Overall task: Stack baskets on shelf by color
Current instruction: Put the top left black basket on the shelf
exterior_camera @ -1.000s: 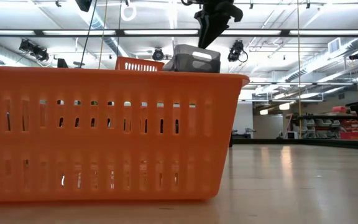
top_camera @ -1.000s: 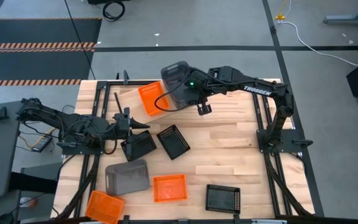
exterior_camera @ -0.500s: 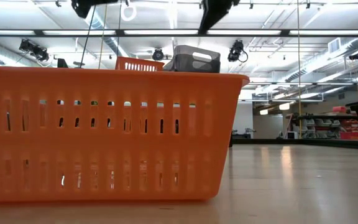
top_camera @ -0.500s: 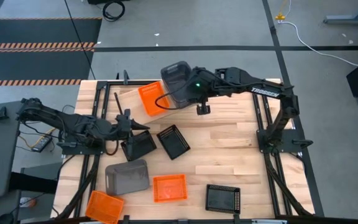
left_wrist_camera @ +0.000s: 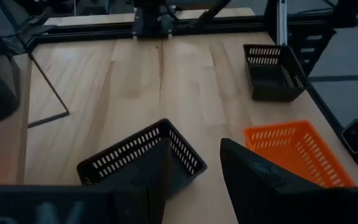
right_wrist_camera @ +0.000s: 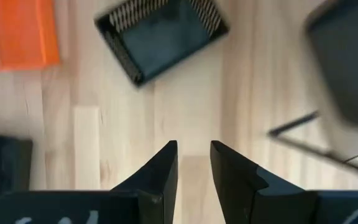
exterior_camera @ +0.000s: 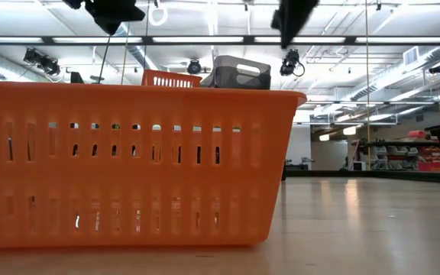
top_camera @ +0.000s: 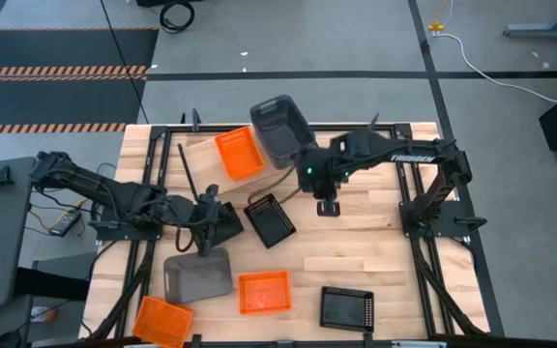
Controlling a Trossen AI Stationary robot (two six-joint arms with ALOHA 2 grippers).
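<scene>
On the far side of the desk (top_camera: 356,261) stands the shelf (top_camera: 196,151); on its plank an orange basket (top_camera: 238,154) lies beside a deep dark-grey bin (top_camera: 280,129), the bin to its right and tilted askew; in the low view these two show behind the big orange basket (exterior_camera: 128,164) that fills the foreground.

The right gripper (top_camera: 328,207) hangs over bare wood just right of the middle, clear of the shelf and of every basket; its fingers (right_wrist_camera: 160,171) stand a narrow gap apart with nothing between them, so it is released; a black basket (top_camera: 270,219) lies to its left on the desk, apart from it.

The left gripper (top_camera: 219,224) is at the left of the desk, over a second black basket (left_wrist_camera: 143,163), which sits tilted; one dark finger (left_wrist_camera: 260,183) shows outside that basket's wall, the other is lost against the basket, so I cannot tell whether it grips the wall or merely straddles it.

Nearer, on the desk: a dark-grey bin (top_camera: 197,274) at the left, touching or just beside the left gripper's basket; an orange basket (top_camera: 263,291) beside it to the right; a black basket (top_camera: 345,308) farther right; another orange basket (top_camera: 161,320) at the near left edge.
</scene>
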